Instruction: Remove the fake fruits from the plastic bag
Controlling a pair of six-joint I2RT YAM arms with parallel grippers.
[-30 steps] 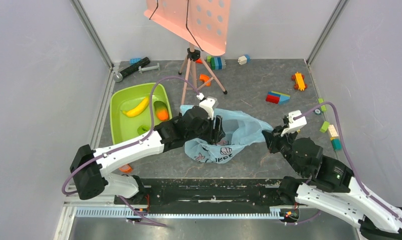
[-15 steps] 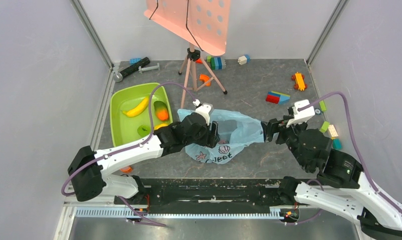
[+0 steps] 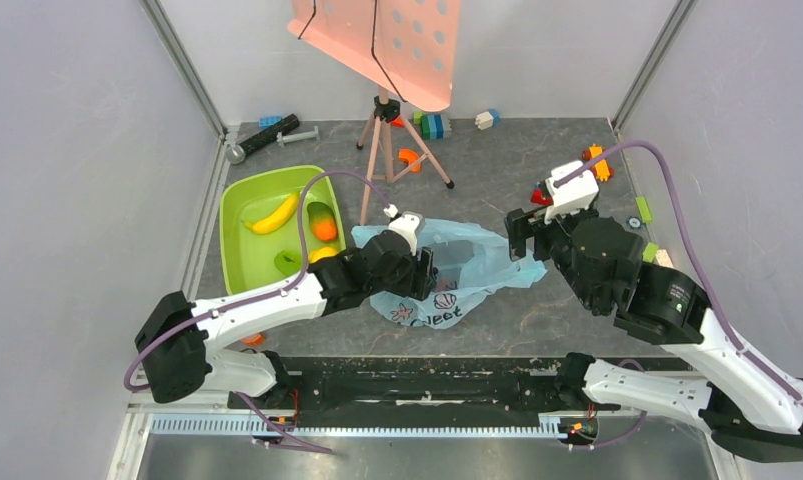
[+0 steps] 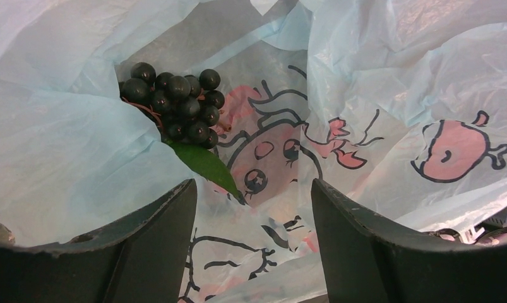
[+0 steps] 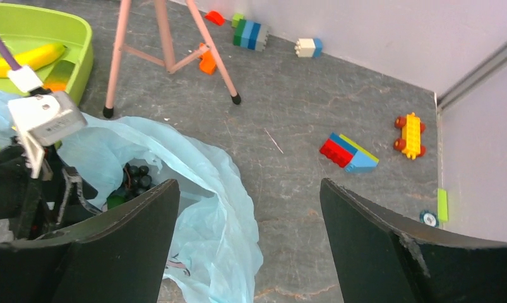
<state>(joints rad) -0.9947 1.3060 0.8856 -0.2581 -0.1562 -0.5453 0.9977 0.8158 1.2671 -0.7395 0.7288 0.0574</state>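
The right gripper (image 3: 518, 230), which was pinching the right edge of the thin light-blue plastic bag (image 3: 482, 262) a second ago, is now hanging above and behind that edge. Its jaws are spreading wide with nothing between them, and the freed edge is lying slack on the dark grey table (image 3: 497, 160). The left gripper (image 4: 252, 189) is still reaching into the bag's mouth, jaws wide apart, gripping nothing.

The bag is lying mid-table, its long axis running left to right, its mouth facing the left arm. Inside, a bunch of glossy black fake grapes (image 4: 175, 104) is resting with its green leaf (image 4: 204, 165) pointing toward the left gripper. A yellow fake banana (image 3: 274, 213) is lying diagonally in the lime-green plastic tub (image 3: 239, 250) just beside the bag.

A bag fold is covering the bunch's left side. From above, the left fingers are showing just right of the wrist.
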